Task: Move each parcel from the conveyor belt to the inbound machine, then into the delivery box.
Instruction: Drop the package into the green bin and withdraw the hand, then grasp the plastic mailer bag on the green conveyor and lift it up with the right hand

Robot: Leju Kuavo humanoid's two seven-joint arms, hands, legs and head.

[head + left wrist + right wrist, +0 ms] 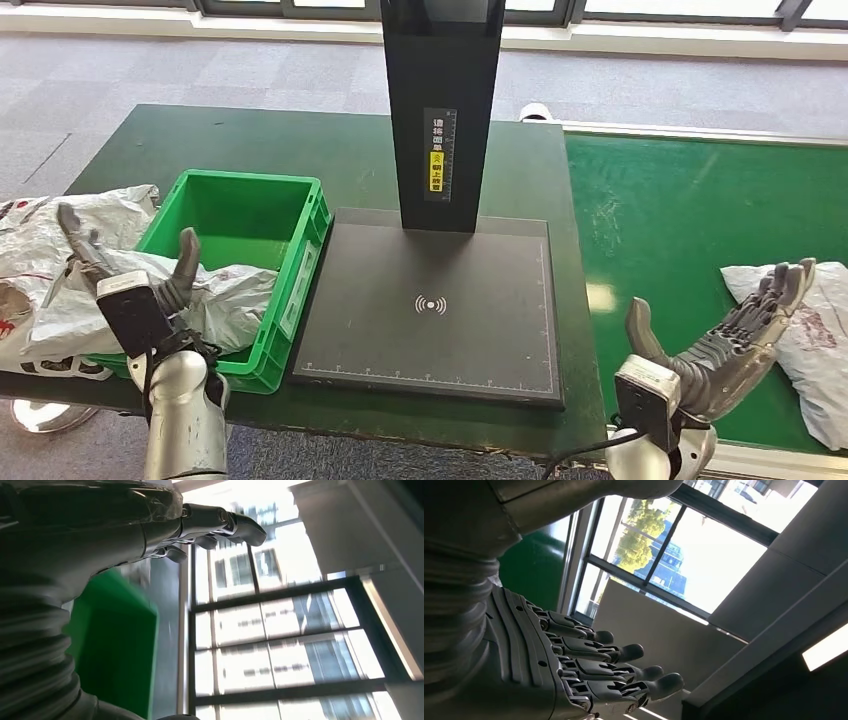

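- Far left of the scanner (428, 305): loose pile of grey bags (40, 250) on the table edge, outside the bin (245, 215); purpose unclear.
- Left of the scanner, touching its edge: green bin, serving as the delivery box, with one crumpled grey parcel (235, 295) already lying in its near part and draped over the left rim.
- Over the near rim: left hand (135, 280), fingers spread wide, thumb apart, nothing held; same spread visible in the left wrist view (150, 525) beside a blurred green wall.
- Centre: scanner itself, a black pad with a wireless mark and a tall black post (440, 110) at the back; nothing on the pad.
- Right of the scanner: green belt (680, 200), with one white parcel (810, 340) lying flat at its near right side.
- Just scanner-side of that parcel: right hand (735, 345), palm up, fingers stretched toward the parcel and about at its edge, gripping nothing; contact cannot be told.
- Right wrist view: same hand (574, 670), fingers straight and apart, empty.
- Progress, judged: at least one parcel delivered; one on the belt left to grasp, scan, then drop in the bin.
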